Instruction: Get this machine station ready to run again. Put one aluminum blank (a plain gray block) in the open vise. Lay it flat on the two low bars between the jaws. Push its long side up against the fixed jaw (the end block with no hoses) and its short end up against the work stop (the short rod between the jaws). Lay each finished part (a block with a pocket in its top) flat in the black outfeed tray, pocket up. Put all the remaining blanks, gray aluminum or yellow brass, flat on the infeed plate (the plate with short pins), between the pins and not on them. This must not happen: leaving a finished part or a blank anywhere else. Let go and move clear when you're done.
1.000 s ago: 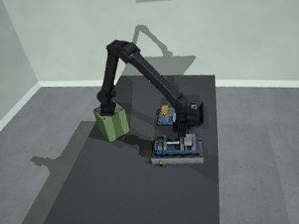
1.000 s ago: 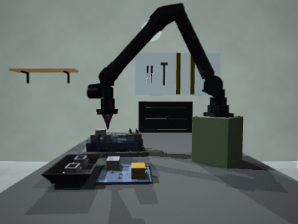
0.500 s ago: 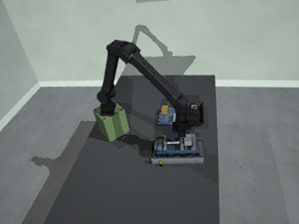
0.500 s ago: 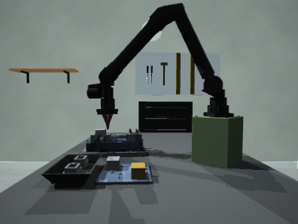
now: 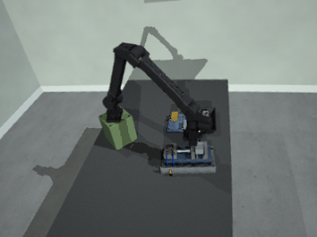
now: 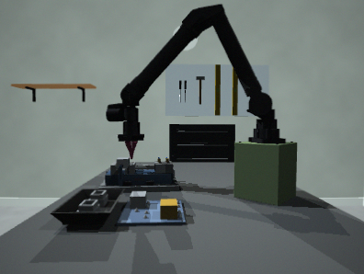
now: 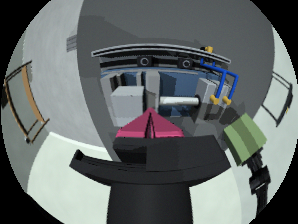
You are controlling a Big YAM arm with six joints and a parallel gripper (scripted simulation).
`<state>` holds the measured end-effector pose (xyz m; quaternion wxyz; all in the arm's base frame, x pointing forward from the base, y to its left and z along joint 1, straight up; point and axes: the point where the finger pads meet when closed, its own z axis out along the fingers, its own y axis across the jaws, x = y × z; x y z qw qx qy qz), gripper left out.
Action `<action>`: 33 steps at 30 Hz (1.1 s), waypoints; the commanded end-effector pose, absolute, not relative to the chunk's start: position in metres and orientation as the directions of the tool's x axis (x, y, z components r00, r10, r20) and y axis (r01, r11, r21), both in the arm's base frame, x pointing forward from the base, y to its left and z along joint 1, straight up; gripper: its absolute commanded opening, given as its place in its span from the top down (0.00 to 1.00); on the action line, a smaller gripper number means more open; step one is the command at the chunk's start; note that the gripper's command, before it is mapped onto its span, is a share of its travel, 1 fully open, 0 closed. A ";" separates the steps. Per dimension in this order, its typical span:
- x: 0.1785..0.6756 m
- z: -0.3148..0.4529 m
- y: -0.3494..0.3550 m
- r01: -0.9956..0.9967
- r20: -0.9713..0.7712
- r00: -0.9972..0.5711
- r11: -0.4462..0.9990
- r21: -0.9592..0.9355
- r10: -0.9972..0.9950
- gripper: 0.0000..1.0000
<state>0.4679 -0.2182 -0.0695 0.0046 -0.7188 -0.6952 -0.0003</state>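
My gripper (image 6: 131, 152) is shut and empty, its red fingers pointing down just above the vise (image 6: 140, 175). In the wrist view the closed fingertips (image 7: 152, 123) hang over a gray aluminum blank (image 7: 128, 104) that lies between the jaws, beside the work stop rod (image 7: 178, 100). The jaw with blue hoses (image 7: 222, 83) is to the right. Two finished parts with pockets (image 6: 93, 199) lie in the black outfeed tray (image 6: 87, 211). A gray blank (image 6: 138, 199) and a yellow brass blank (image 6: 168, 208) lie on the blue infeed plate (image 6: 152, 213).
The green arm pedestal (image 6: 265, 171) stands at the right. A dark cabinet (image 6: 202, 142) and a tool board are on the back wall. The vise also shows in the top view (image 5: 188, 158), near the table's right edge.
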 end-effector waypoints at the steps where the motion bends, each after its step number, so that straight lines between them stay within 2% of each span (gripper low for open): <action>1: 0.474 -0.074 -0.218 0.999 0.000 0.038 -0.038 0.000 0.999 1.00; 33: 0.474 -0.080 -0.218 0.999 -0.002 0.038 -0.038 0.005 0.999 1.00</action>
